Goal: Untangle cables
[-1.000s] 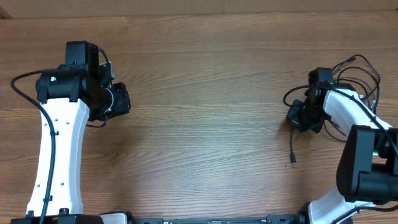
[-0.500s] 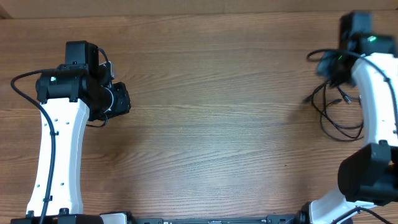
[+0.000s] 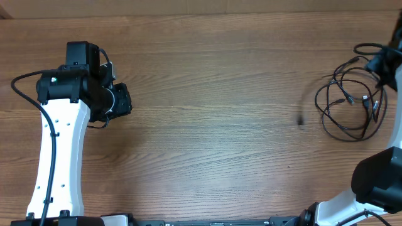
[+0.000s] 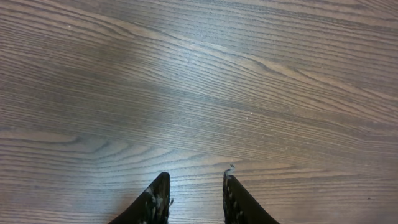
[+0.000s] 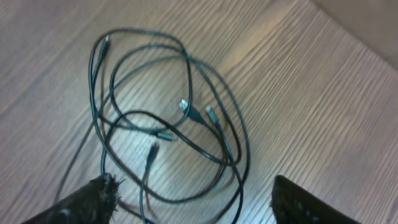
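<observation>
**Cables [image 3: 347, 100]: loose tangle at the right of the desk [image 3: 207, 144]**

Several thin black cords lie in overlapping loops on the wood-grain surface, small plug ends [image 5: 184, 106] inside the coil. Right fingers [image 5: 87, 199] are spread wide above the tangle, grasping nothing. Left fingers [image 4: 152, 202] are parted, empty, over bare wood at the left. Risk: a pinch that takes two crossing strands would likely tighten the loops; a plug may snag on a neighbouring cord.
</observation>
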{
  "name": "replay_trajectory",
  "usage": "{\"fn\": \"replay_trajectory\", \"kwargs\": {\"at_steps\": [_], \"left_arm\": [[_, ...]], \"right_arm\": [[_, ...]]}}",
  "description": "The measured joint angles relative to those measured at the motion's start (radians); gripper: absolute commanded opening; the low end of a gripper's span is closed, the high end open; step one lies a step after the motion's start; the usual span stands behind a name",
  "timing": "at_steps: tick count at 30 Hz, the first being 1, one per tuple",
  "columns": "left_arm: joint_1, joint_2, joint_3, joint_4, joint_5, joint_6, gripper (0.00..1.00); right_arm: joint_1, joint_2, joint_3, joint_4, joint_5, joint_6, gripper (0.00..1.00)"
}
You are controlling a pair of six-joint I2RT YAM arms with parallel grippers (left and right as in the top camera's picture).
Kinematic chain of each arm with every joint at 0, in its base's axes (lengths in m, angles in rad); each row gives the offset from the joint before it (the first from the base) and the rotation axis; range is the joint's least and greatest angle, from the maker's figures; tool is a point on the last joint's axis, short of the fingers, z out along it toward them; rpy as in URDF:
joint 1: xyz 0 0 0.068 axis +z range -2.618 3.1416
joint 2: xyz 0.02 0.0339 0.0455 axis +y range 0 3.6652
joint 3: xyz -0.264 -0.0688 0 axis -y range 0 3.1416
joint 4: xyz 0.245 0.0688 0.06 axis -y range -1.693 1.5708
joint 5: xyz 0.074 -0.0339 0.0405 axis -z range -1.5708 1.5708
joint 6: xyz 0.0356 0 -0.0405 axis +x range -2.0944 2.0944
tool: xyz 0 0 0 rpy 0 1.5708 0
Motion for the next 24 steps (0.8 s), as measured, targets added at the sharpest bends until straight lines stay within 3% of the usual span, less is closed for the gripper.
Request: {"fn": "replay_trajectory", "kwargs": {"at_steps": [13,19,24], "left_arm": [[0.000,0.000,0.000,0.010,0.000,0.000,0.30],[0.000,0.000,0.000,0.013,0.000,0.000,0.30],[0.000,0.000,0.000,0.012,0.000,0.000,0.30]], "right_arm": [[0.063,0.000,-0.004,-0.072,-0.529,-0.246,0.89],[0.171,0.000,-0.024,-0.078,-0.565,-0.311,0.89],[0.252,0.000,-0.146,0.008,-0.539,-0.327,0.87]]}}
